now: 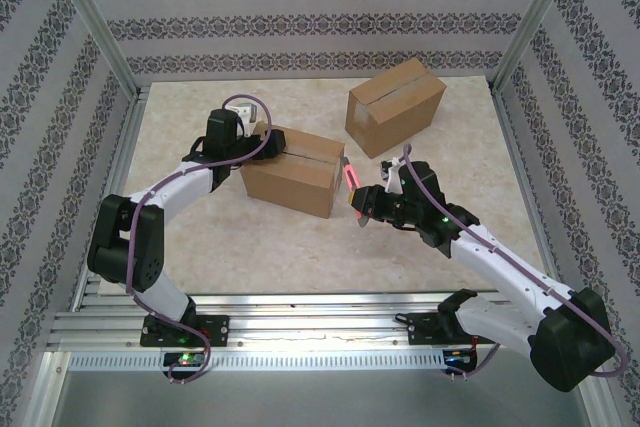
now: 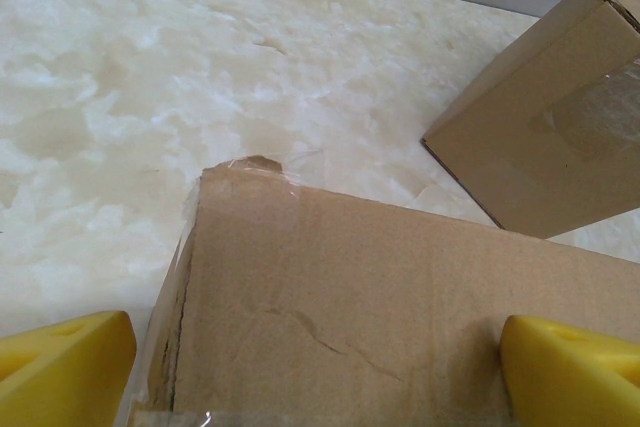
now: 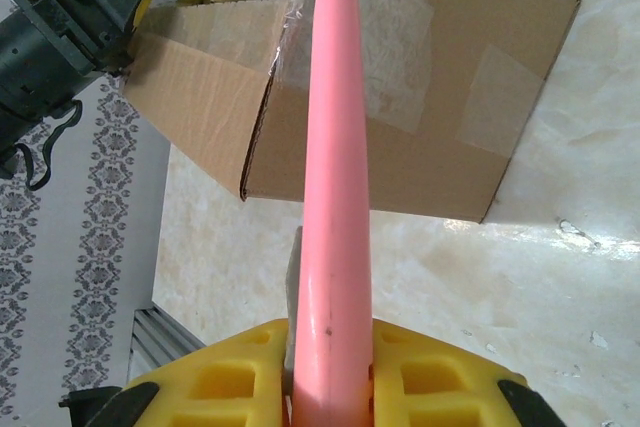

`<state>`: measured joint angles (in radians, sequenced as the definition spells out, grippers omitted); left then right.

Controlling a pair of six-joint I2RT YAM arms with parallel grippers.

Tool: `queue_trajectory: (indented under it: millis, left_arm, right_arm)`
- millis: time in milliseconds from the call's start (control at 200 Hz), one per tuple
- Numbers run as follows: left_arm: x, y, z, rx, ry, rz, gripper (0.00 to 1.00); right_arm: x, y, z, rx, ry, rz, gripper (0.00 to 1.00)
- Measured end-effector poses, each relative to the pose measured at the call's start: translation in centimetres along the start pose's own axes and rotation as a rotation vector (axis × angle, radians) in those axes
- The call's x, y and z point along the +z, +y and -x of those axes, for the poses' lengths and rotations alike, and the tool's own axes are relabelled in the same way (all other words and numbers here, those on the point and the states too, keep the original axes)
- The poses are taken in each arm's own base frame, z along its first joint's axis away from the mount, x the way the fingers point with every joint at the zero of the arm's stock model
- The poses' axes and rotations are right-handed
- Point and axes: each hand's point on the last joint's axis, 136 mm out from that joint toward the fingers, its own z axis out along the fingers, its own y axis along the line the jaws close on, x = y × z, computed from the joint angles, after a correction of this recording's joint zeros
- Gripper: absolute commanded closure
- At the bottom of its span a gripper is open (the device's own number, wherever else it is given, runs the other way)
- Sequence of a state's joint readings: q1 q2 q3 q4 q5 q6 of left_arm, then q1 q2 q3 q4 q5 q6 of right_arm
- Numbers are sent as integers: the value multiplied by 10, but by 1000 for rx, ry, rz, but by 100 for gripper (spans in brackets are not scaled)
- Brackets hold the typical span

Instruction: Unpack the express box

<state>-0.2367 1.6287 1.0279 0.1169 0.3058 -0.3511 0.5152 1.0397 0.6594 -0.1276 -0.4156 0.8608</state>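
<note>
Box (image 1: 290, 169): mid-scene, taped shut; probably light, stiff, dentable.
Left gripper (image 2: 320, 362): wide open, astride its left end.
Right gripper (image 3: 330, 367): clamped on pink tool (image 3: 335, 147), beside its right end.
Hold: by end walls.

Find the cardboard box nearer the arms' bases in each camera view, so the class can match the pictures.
Top external: box at centre, nearest the arms.
Left wrist: box across the lower half.
Right wrist: box upper centre, behind the pink stick.
Shared landmark: the marbled tabletop.
</note>
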Motion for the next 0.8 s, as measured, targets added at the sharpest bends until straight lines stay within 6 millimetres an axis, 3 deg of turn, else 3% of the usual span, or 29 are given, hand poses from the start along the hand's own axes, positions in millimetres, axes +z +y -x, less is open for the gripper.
queue_trajectory:
  millis: [799]
  left_arm:
    - [0, 0, 0, 0, 1, 0, 6]
  right_arm:
    - [-3, 6, 4, -8, -11, 13, 100]
